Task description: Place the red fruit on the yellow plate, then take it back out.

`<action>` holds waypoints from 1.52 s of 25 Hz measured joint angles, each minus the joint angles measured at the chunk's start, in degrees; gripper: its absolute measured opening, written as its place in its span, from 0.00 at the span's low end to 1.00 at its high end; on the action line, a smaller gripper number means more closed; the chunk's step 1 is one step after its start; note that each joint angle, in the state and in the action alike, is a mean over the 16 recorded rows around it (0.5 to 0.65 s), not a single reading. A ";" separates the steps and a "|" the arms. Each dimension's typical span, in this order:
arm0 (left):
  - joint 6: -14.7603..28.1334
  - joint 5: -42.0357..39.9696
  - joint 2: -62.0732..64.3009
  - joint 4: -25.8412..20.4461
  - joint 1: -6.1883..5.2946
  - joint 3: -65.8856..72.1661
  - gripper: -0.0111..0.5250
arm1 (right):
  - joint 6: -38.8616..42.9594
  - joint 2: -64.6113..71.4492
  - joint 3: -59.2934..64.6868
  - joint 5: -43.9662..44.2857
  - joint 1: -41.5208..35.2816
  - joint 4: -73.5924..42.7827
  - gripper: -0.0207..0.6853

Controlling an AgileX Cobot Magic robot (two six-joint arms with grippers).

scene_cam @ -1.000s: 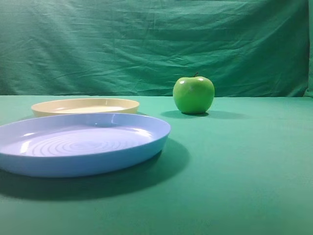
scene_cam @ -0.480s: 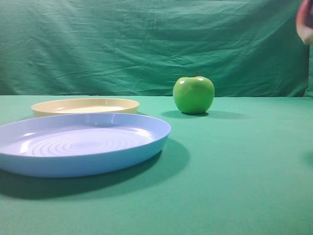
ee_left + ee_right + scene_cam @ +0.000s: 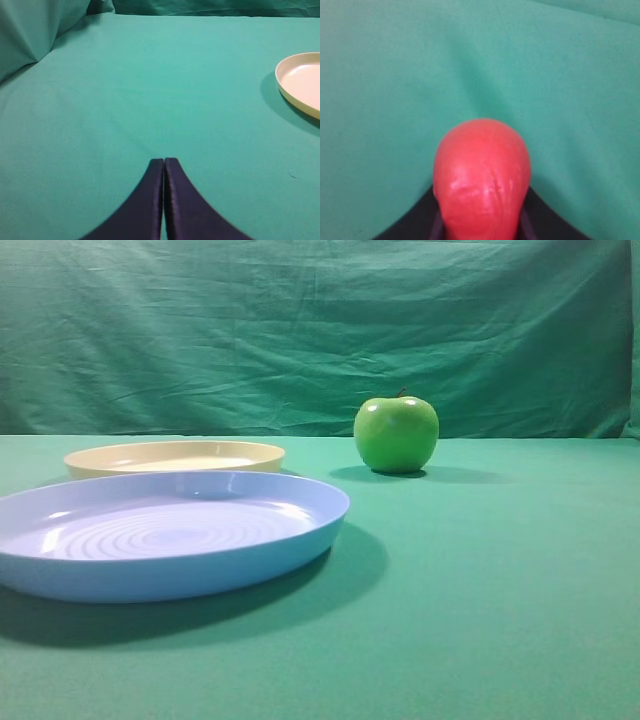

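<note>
Two plates on the green bench: yellow plate just behind the blue plate; green apple to the right of the yellow plate. Left gripper: pressed together, holding nothing, left of the yellow plate. Right gripper: pinching the red fruit above the cloth.

The yellow plate is cut off by the frame's right edge.
</note>
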 joint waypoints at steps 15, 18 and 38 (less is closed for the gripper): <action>0.00 0.00 0.00 0.00 0.00 0.00 0.02 | -0.57 -0.30 -0.74 0.89 0.00 0.13 0.88; 0.00 0.00 0.00 0.00 0.00 0.00 0.02 | -0.39 -2.51 -2.23 2.98 0.00 0.15 0.90; 0.00 0.00 0.00 0.00 0.00 0.00 0.02 | 4.96 -33.63 -13.18 26.53 0.00 3.09 0.05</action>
